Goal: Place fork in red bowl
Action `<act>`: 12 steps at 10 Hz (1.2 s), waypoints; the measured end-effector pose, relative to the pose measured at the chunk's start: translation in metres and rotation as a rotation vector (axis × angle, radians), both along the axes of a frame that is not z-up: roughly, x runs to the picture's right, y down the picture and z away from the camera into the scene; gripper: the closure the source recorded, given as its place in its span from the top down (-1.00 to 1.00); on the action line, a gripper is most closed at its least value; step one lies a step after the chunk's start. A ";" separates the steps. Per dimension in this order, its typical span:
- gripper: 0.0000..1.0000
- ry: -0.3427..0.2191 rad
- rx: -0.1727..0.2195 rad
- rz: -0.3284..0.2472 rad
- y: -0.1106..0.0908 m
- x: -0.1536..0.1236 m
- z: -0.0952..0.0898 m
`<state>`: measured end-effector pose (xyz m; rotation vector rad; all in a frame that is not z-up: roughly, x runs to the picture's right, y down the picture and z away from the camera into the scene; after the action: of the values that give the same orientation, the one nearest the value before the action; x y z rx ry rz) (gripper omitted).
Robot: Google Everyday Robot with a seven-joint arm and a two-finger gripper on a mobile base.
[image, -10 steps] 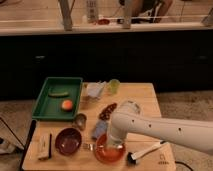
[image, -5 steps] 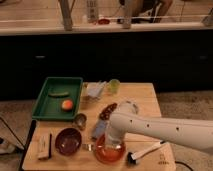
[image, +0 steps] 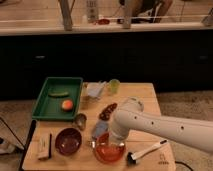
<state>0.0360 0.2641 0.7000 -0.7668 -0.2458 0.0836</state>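
One pincer [image: 112, 145] hangs above red bowl [image: 103, 156] on wooden table [image: 142, 95].

Smooth white arm [image: 165, 127], thick tubular shell widening toward the right edge, rounded cap-like joint at its bend, a few small dark dots along the shell, short pale cylindrical wrist section, gripper [image: 112, 146] at its end, shadowed, just over the red bowl [image: 102, 156]

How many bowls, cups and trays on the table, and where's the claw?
Bowls: 2 (red bowl, maroon bowl)
Cups: 2 (green cup, metal cup)
Trays: 1 (green tray)
Total: 5
The claw hangs above the red bowl.
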 end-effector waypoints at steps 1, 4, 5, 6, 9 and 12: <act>0.60 0.002 -0.001 -0.001 -0.001 0.003 0.000; 0.60 0.002 0.001 -0.002 -0.005 0.009 0.001; 0.60 0.001 0.001 -0.002 -0.005 0.011 0.001; 0.60 -0.001 0.001 -0.003 -0.006 0.012 0.001; 0.60 -0.007 0.002 -0.006 -0.006 0.014 0.000; 0.60 -0.017 0.004 -0.014 -0.005 0.014 -0.001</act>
<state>0.0500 0.2590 0.6991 -0.7658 -0.2569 0.0639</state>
